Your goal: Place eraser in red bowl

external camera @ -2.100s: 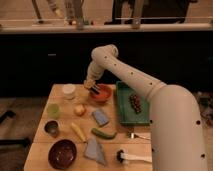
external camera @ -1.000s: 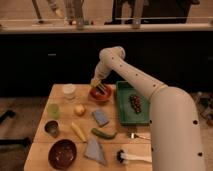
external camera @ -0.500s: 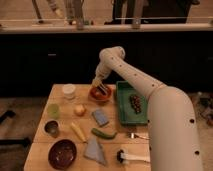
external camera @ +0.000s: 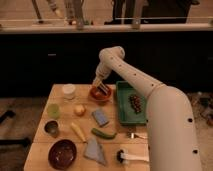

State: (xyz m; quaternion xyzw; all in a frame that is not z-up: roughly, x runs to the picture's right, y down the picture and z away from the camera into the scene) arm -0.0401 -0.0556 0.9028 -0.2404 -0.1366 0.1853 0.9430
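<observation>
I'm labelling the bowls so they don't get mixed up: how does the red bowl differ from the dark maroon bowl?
The red bowl is smaller and bright orange-red; the maroon bowl is larger and dark. The red bowl sits at the far side of the table with the gripper over it; the maroon bowl sits near the front edge, away from the gripper. Both are round.

glossy red bowl (external camera: 93, 94) under jaws, matt wooden table (external camera: 65, 125)

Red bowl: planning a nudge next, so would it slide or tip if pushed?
Likely slides rather than tips: the red bowl looks shallow and wide. Probably light, given its small size. The gripper hangs right over it, so a bump might shift it.
</observation>
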